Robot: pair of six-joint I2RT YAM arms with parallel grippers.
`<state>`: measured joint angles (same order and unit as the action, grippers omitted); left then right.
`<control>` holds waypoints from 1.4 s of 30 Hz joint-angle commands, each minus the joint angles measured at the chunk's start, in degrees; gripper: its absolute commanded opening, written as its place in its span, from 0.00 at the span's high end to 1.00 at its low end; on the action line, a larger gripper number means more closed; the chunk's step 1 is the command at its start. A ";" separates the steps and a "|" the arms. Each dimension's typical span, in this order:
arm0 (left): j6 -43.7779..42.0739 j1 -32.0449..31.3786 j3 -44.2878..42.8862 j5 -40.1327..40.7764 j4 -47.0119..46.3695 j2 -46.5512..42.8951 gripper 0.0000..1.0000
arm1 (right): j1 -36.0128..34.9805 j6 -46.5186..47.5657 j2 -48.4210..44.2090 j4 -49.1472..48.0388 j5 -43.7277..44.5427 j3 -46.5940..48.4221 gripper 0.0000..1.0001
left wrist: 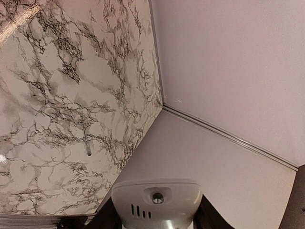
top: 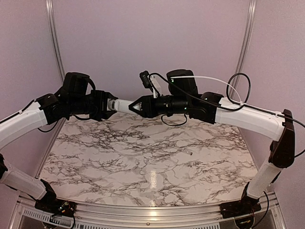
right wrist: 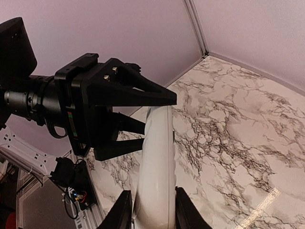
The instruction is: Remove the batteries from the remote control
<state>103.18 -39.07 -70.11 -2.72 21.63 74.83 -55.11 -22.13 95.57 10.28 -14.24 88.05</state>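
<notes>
The white oblong plastic remote control [top: 122, 105] hangs above the marbled bench [top: 119, 167], clamped endwise between left gripper [top: 111, 105] and right gripper [top: 134, 106]; no batteries visible, so unloading likely lies ahead.

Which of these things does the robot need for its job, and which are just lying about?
Job: remote control, held in mid-air by left gripper and right gripper; the batteries are not visible.
Lying about: thin pale stick on the marble table.
</notes>
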 commanded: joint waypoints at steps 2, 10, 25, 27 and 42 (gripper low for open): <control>1.00 -0.22 1.48 -0.11 -2.72 -2.31 0.82 | -0.35 0.33 1.02 -0.58 -0.83 2.55 0.80; 0.88 -0.20 3.61 -0.10 -5.44 -3.19 0.62 | -0.34 0.06 0.95 0.54 -0.86 2.61 0.98; -17.78 5.01 8.44 0.72 -5.13 -11.07 0.01 | 2.93 -7.01 -5.56 5.91 1.59 -0.62 1.00; -24.07 7.07 7.65 -0.81 -3.85 -11.24 0.01 | 4.94 -9.43 -6.74 6.55 -0.82 -1.77 1.00; -78.83 9.11 -9.08 -12.65 8.78 -0.87 0.02 | 16.89 -19.18 -8.53 14.41 -25.19 -4.26 1.00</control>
<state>42.15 -28.64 -76.42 -11.55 26.68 72.84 -39.79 -36.56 87.11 23.07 -28.51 84.84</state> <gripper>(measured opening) 0.980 0.189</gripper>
